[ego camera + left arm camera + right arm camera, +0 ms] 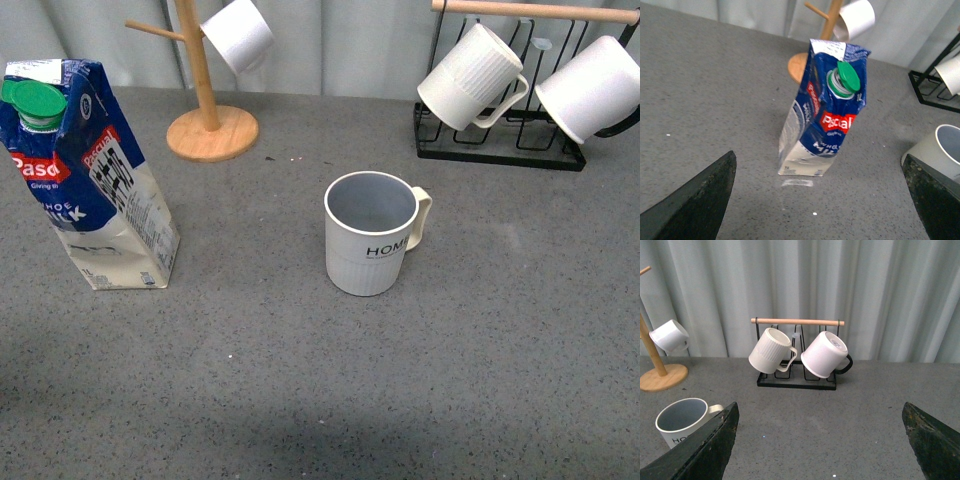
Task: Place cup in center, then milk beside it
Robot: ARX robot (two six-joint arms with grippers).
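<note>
Front view: the cup (368, 235) is seen upright near the middle of the counter (300, 400), its handle turned to the right, so the first step is judged done. The milk (85, 180) stands well apart from it at the left edge, leaning a little, with its green cap uppermost. Neither arm is shown in this view. In the left wrist view the left end effector (818, 157) is found released, its two dark fingers spread wide and nothing held between them. It is aimed at the carton from the side and short of it, not yet touching. The right end effector (820, 405) is likewise released and empty, held level over bare counter. The cup lies to one side of it, and a black rack (796, 382) with two hung mugs lies beyond. The carton is judged to be thin card, stiff at its folds but soft on its faces, which look creased low down, so a hard squeeze would likely dent it. Its fill cannot be told. Being tall on a small base, it is expected to tip easily if pushed high. A hold across the mid-body, below the sloped top and cap, is therefore suggested. A wooden mug tree (205, 120) stands behind the carton and should be cleared.
</note>
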